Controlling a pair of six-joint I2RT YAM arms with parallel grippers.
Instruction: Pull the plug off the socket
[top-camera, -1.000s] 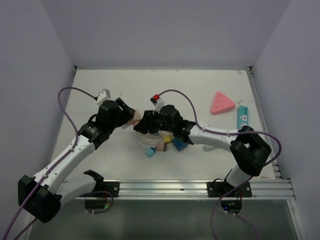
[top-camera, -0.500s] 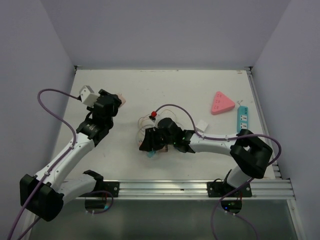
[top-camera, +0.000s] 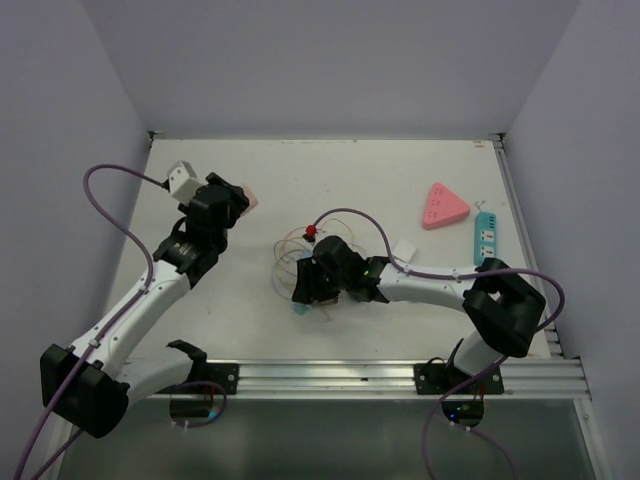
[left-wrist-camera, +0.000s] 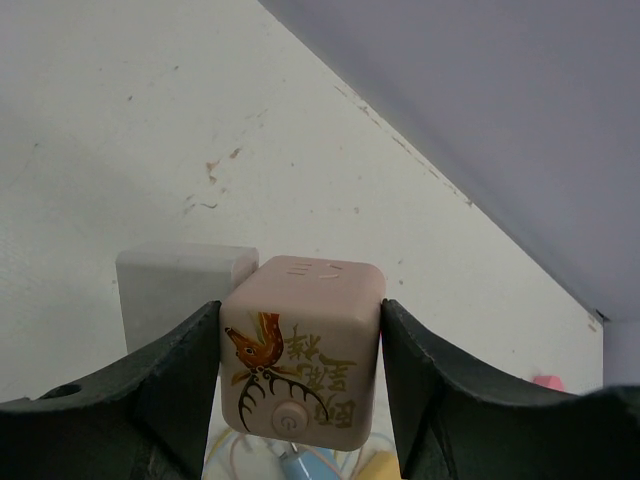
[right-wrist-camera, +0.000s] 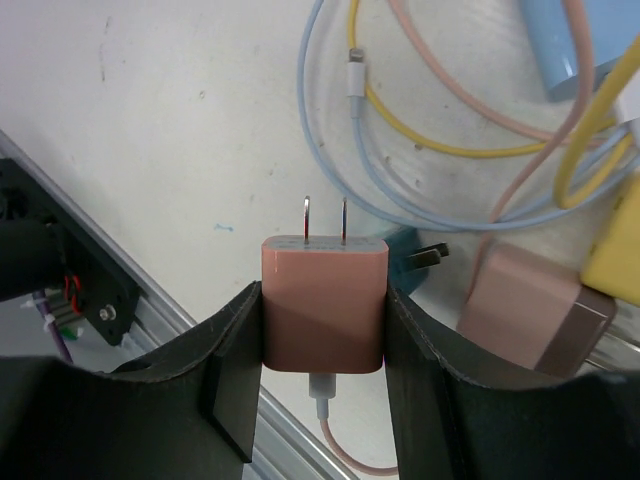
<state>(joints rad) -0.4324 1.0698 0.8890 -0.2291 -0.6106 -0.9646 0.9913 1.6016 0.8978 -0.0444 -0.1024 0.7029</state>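
Note:
My left gripper (left-wrist-camera: 300, 335) is shut on the socket, a pink cube (left-wrist-camera: 300, 350) with a deer print and a round button. In the top view the cube (top-camera: 246, 198) is held at the far left of the table by the left gripper (top-camera: 232, 200). My right gripper (right-wrist-camera: 323, 310) is shut on a pink plug (right-wrist-camera: 323, 300). Its two bare prongs (right-wrist-camera: 325, 215) point away, free of any socket, and a pink cable hangs from its back. In the top view the right gripper (top-camera: 308, 285) is mid-table, well apart from the cube.
Loose coloured cables (right-wrist-camera: 450, 130), a rose adapter (right-wrist-camera: 530, 305), a teal plug (right-wrist-camera: 415, 255) and a blue plug (right-wrist-camera: 585, 50) lie under the right gripper. A pink triangular socket (top-camera: 444, 205), a teal power strip (top-camera: 485, 232) and a white block (top-camera: 405, 249) lie to the right. A metal rail (top-camera: 400, 375) runs along the near edge.
The two grippers were together mid-table; the left one has swung back and left with the cube, and the right one has moved nearer and lower with the plug, now separate from the socket.

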